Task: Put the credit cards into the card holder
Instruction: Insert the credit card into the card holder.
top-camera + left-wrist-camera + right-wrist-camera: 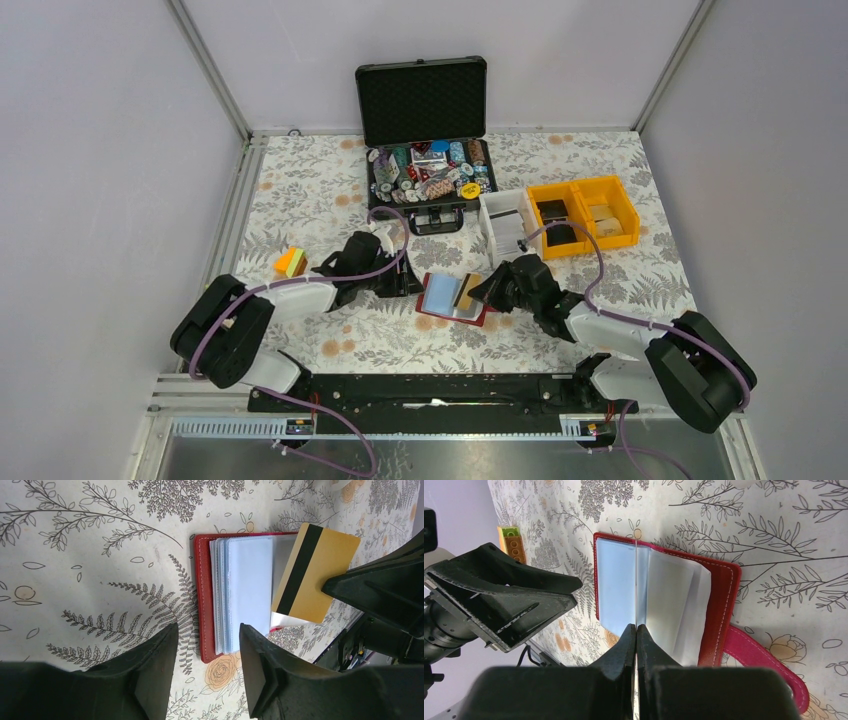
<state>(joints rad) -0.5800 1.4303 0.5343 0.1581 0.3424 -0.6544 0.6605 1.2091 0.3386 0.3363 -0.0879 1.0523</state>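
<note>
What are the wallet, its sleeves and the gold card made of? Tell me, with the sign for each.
Wallet: red leather or imitation, matte, with pale stitching along the edge. Sleeves: thin translucent plastic, slightly glossy, edges layered. Gold card: likely stiff plastic, satin gold, with a black stripe across it.

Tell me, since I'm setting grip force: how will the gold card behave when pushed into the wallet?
Probably stiff: the gold card stands straight out from the right pincer without sagging. Its smooth face, pinched near one edge, may slip. The clear sleeves of the card holder fan loosely, so they may buckle before the card does.
</note>
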